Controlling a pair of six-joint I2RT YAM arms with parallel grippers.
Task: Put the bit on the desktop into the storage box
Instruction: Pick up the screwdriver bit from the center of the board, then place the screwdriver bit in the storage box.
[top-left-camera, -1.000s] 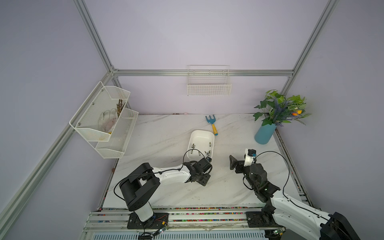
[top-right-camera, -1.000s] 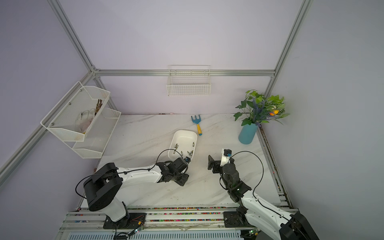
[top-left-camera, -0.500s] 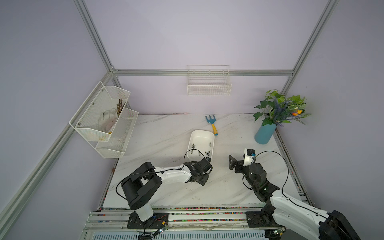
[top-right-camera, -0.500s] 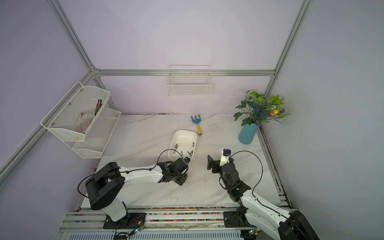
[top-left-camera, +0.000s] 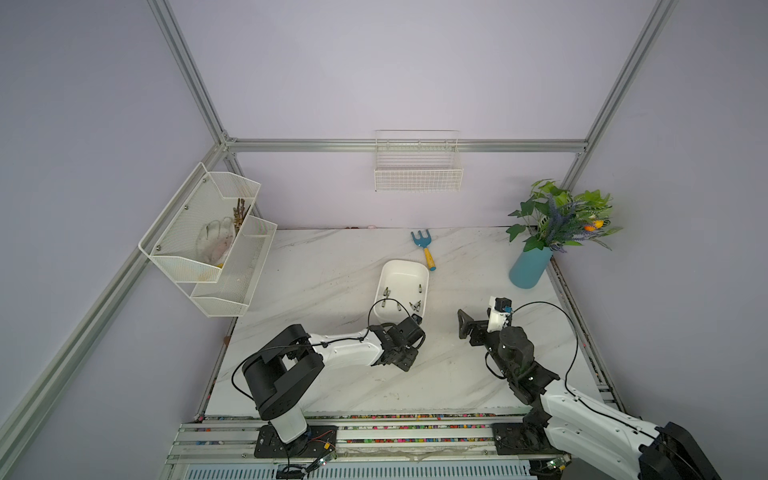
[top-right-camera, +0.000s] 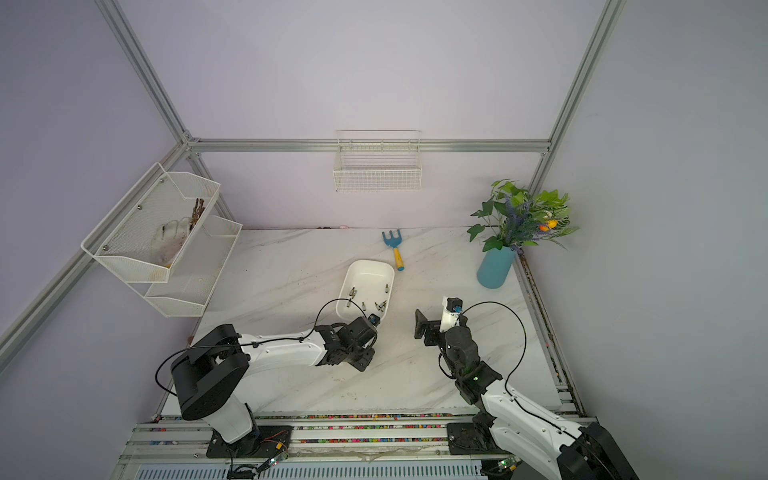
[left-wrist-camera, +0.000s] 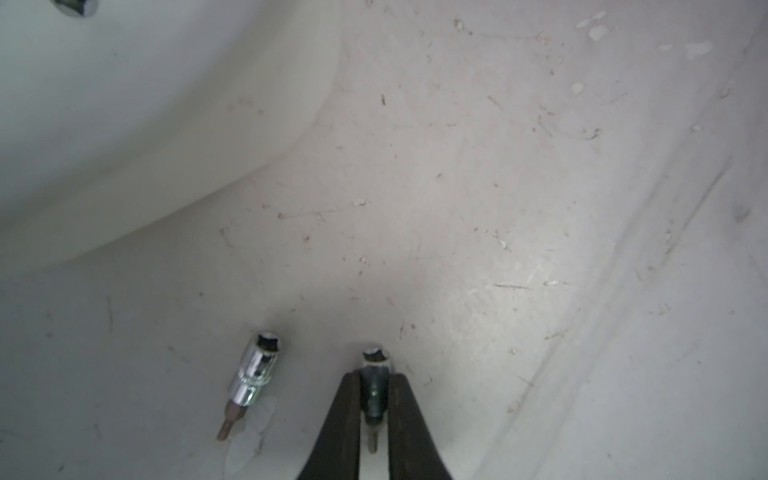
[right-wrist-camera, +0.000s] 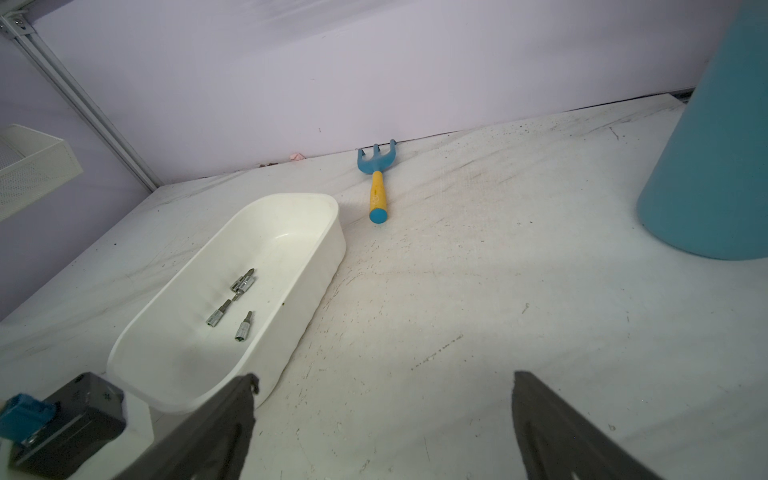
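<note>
In the left wrist view my left gripper (left-wrist-camera: 374, 376) is shut on a small chrome bit (left-wrist-camera: 375, 368) that lies on the desktop (left-wrist-camera: 498, 208); its socket end sticks out past the fingertips. A second bit (left-wrist-camera: 253, 374) lies loose on the desktop just beside it. The white storage box (left-wrist-camera: 124, 124) curves close by. In both top views the left gripper (top-left-camera: 401, 353) (top-right-camera: 353, 353) points down just in front of the storage box's (top-left-camera: 405, 274) near end, hiding the bit. Several bits (right-wrist-camera: 237, 303) lie inside the box. My right gripper (right-wrist-camera: 384, 378) (top-left-camera: 467, 326) hovers open and empty, right of the box.
A blue hand rake with a yellow handle (top-left-camera: 424, 245) lies behind the box. A teal vase with a plant (top-left-camera: 530, 266) stands at the back right. A white mesh rack (top-left-camera: 216, 241) hangs at the left, a wire basket (top-left-camera: 417, 170) on the back wall.
My left gripper has closed its fingers onto the bit on the desktop. The right arm has barely moved and stays open.
</note>
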